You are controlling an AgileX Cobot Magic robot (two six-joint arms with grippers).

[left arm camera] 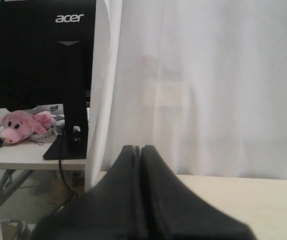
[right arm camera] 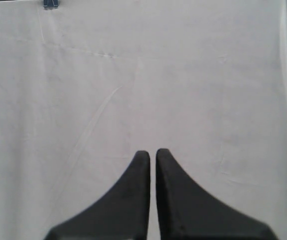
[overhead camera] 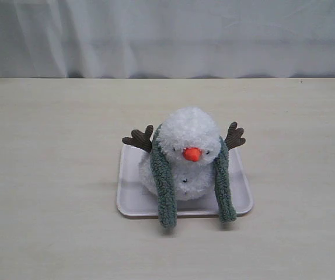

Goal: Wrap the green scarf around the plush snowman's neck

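Observation:
The plush snowman [overhead camera: 188, 131] sits on a pale square tray [overhead camera: 243, 201] mid-table, its orange nose facing me and brown twig arms sticking out at both sides. The green scarf [overhead camera: 163, 181] is draped behind its neck, and both ends hang down the front, one on each side of the face, reaching past the tray's front rim. Neither arm appears in the exterior view. My left gripper [left arm camera: 140, 148] is shut and empty, raised above the table edge and facing the white curtain. My right gripper [right arm camera: 152, 153] is shut with nothing in it, also facing the curtain.
A white curtain [overhead camera: 167, 35] hangs along the table's far edge. In the left wrist view a black monitor [left arm camera: 38, 50] and a pink plush pig [left arm camera: 21, 125] stand on a side table beyond the curtain.

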